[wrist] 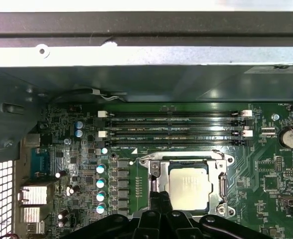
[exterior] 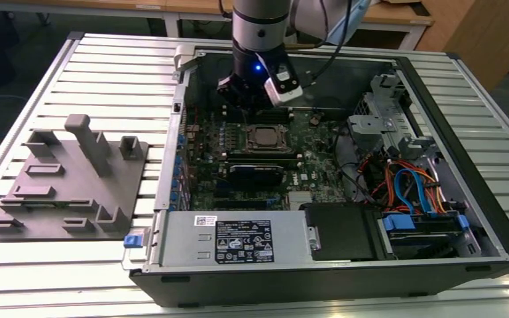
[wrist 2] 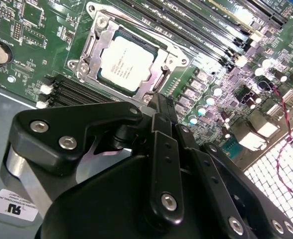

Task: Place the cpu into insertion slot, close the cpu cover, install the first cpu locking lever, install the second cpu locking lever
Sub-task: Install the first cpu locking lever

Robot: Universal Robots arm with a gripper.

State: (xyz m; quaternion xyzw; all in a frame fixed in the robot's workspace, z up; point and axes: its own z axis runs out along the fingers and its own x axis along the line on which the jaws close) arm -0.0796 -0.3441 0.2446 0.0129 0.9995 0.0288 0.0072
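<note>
The cpu (wrist 2: 128, 62) (wrist: 189, 186) shows its silver-grey face in the square socket on the green motherboard, also in the exterior view (exterior: 262, 138). It fills the insertion slot, whose pin field is hidden under it. The cpu cover (wrist 2: 162, 75) (wrist: 156, 172), a silver frame, lies flat around the chip. A thin wire lever (wrist 2: 136, 21) runs along one side of the frame. My black gripper (wrist 2: 160, 103) (wrist: 160, 197) (exterior: 242, 106) is shut, its fingers pressed together. The tip stands at the edge of the cover, beside the chip. Whether it touches a lever is hidden.
Long black memory slots (wrist: 174, 127) lie next to the socket. The open computer case has a power supply (exterior: 228, 242) at the front and a drive cage with cables (exterior: 413, 192) on the exterior view's right. A grey fixture (exterior: 69, 179) sits on the slatted table on the exterior view's left.
</note>
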